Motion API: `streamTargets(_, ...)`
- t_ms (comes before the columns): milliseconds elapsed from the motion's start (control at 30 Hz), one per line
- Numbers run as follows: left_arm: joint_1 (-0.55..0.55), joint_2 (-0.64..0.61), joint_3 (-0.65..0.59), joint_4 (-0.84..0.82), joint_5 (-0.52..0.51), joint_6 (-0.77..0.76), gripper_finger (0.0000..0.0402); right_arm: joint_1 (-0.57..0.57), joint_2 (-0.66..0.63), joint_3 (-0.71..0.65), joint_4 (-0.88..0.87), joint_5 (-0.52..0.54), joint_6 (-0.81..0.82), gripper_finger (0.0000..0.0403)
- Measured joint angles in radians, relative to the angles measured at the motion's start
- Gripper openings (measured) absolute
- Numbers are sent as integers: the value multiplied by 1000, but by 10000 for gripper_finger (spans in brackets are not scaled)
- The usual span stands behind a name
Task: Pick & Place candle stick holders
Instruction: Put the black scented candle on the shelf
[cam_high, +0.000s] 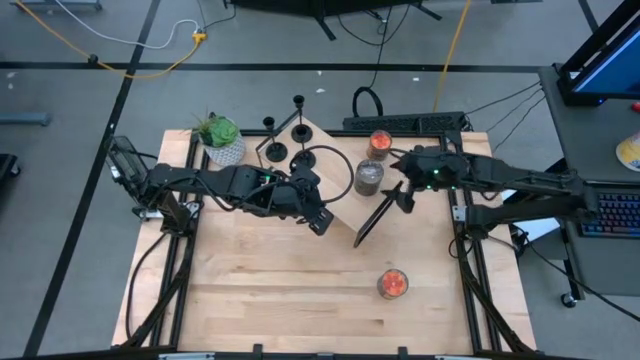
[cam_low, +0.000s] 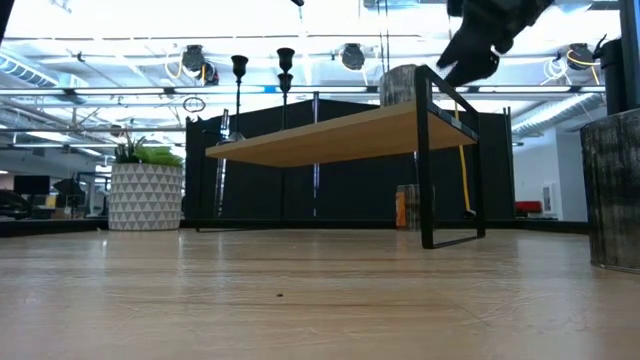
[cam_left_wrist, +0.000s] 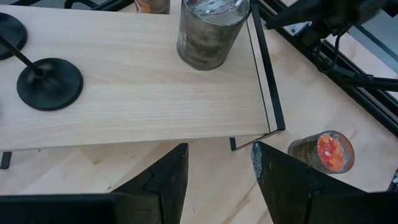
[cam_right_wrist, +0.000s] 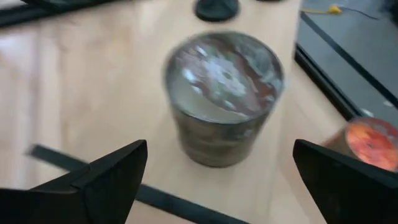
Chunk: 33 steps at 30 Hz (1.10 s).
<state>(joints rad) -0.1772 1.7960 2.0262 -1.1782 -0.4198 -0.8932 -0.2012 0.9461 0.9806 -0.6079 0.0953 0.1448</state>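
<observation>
A pale wooden surface (cam_high: 280, 290) carries a low wooden shelf (cam_high: 335, 185) on a thin black frame, set at an angle near the far edge.

Three black candle stick holders (cam_high: 276, 152) stand on the far, left part of that shelf. Each is a round disc base with a thin stem rising straight up, so the long axis of each is vertical. In the high view one stands at the shelf's far corner (cam_high: 299, 130), one sits to its left, and a third, seen mostly as a wide ring base (cam_high: 318, 159), stands nearer the middle of the shelf. In the low view two of their stems show above the shelf's far edge.

A grey cylindrical jar candle (cam_high: 369, 177) stands on the right part of the shelf. An orange-red jar candle (cam_high: 379, 144) stands just beyond it, and another (cam_high: 392, 284) sits alone on the near right of the surface. A potted plant (cam_high: 222, 140) in a white patterned pot stands at the far left.

The left claw (cam_left_wrist: 217, 180) hangs over the near edge of the shelf, fingers spread, holding nothing. The right claw (cam_right_wrist: 217, 180) hovers just beside the grey jar candle, fingers spread wide on either side of it, not touching it.
</observation>
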Motion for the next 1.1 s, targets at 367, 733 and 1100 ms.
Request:
streamTargets(367,0,0,0,0,0,2,184,0,-95,0,5,-97,0,399)
streamTargets(733,-3,0,0,8,-46,152,184,0,-97,0,5,-100,44,397)
streamTargets(1100,-17,0,-112,64,-82,245,184,0,-97,0,12,-127,140,395)
